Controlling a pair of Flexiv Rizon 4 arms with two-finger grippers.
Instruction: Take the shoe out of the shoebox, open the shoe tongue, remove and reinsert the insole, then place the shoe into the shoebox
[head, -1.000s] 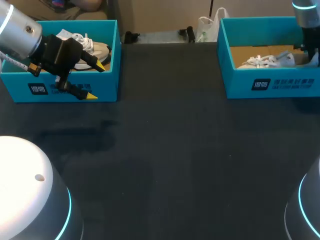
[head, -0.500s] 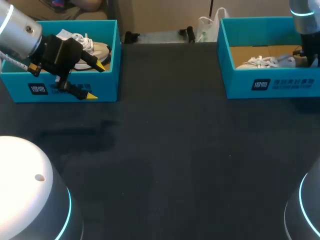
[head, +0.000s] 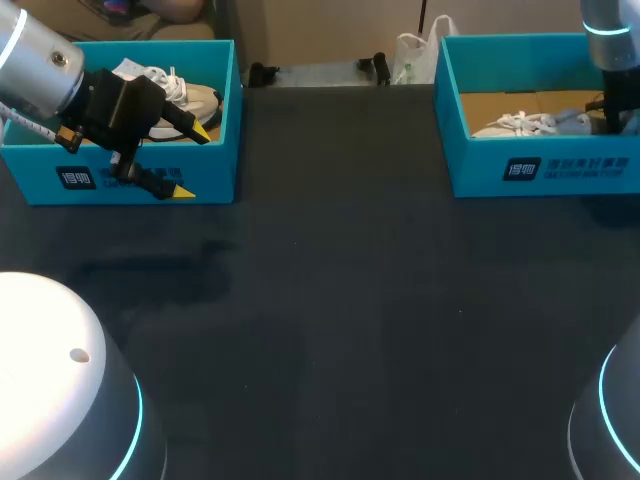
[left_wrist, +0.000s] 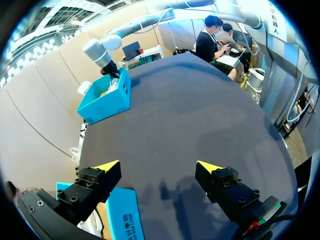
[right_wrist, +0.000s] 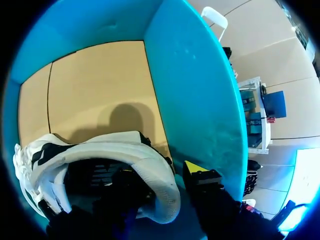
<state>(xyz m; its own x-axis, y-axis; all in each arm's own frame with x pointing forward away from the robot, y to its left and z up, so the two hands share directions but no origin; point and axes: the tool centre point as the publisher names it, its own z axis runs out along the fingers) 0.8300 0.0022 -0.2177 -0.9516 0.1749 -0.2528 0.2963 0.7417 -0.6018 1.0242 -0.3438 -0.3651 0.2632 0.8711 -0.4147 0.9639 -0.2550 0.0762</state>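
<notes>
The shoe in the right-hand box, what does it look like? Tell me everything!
The shoe is a white sneaker with white laces, a black patch near the laces and a dark inside. It sits in the blue shoebox on the brown cardboard floor, with its opening facing up. The right claw is down at its heel end, by the padded white rim. The laces are at the other end.

R hand (right_wrist: 161, 177) half hidden in shoe (right_wrist: 100, 145), shoebox wall (head: 545, 165) hides shoe's sole
</notes>
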